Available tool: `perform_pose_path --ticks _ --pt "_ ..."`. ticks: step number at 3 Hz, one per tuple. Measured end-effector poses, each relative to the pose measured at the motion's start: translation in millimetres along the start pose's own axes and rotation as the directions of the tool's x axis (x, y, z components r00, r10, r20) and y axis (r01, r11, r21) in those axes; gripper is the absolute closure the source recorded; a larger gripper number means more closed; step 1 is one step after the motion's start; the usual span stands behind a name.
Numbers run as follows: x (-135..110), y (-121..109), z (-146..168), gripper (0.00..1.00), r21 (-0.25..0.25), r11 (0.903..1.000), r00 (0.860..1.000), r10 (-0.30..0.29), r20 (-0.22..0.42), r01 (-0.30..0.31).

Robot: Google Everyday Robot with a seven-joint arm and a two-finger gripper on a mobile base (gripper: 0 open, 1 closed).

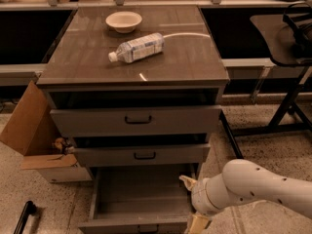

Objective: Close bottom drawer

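Grey-brown metal, the bottom drawer (pixel 141 196) stood pulled well out at the foot of the cabinet (pixel 190 57). The push would best land square on its low front panel and run straight in, not skew the right corner. The hand (pixel 193 204) hung at that corner, fingers spread, gripping nothing; the tray was wide and plain.

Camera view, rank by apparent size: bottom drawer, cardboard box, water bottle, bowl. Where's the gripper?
1. bottom drawer
2. cardboard box
3. water bottle
4. bowl
Gripper: open, beside the drawer's right front corner.
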State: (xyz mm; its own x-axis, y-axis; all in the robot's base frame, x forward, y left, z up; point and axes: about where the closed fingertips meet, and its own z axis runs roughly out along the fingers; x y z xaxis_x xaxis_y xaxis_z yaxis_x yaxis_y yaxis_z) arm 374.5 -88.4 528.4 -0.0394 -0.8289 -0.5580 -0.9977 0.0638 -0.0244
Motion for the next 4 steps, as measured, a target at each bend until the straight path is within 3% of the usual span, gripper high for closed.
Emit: perform_pose_path --ticks 1,3,4 --pt "34 -13 22 0.00 0.003 0.9998 0.999 -0.019 0.029 0.019" --pt "90 -13 88 0.00 -0.080 0.9919 0.989 -0.089 0.123 0.099" --pt "109 -9 119 0.00 -0.137 0.9845 0.988 -0.093 0.126 0.110"
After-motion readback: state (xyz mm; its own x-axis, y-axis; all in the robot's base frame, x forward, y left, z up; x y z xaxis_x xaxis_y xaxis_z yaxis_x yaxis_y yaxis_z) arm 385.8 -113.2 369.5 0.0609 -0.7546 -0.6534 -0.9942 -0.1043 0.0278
